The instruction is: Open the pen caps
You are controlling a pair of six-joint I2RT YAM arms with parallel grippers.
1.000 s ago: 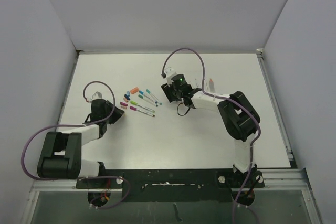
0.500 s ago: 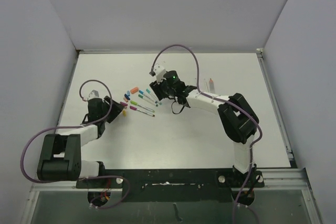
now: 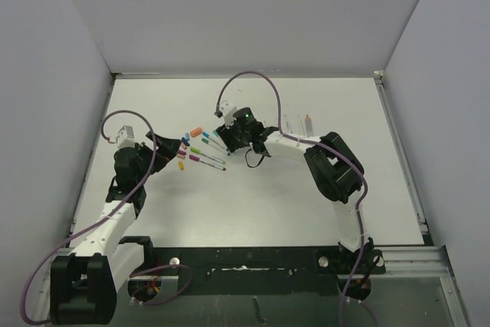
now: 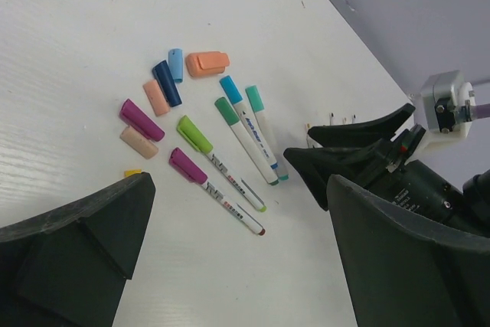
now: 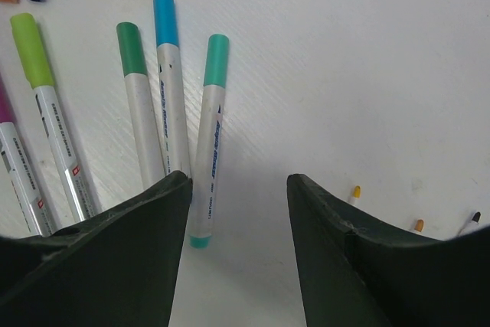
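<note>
Just ahead of the parted right gripper (image 5: 239,185), the pen caps (image 5: 164,19).

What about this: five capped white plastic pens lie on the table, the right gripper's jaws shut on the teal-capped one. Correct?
No: the right gripper has open jaws; the teal-capped white plastic pen lies free on the table, as the right wrist view shows.

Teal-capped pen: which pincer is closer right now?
Right. The right pincer hangs open directly over the teal-capped pen, whose barrel end lies beside one finger. The left pincer, also open, sits beyond the loose caps, farther from the pen.
</note>
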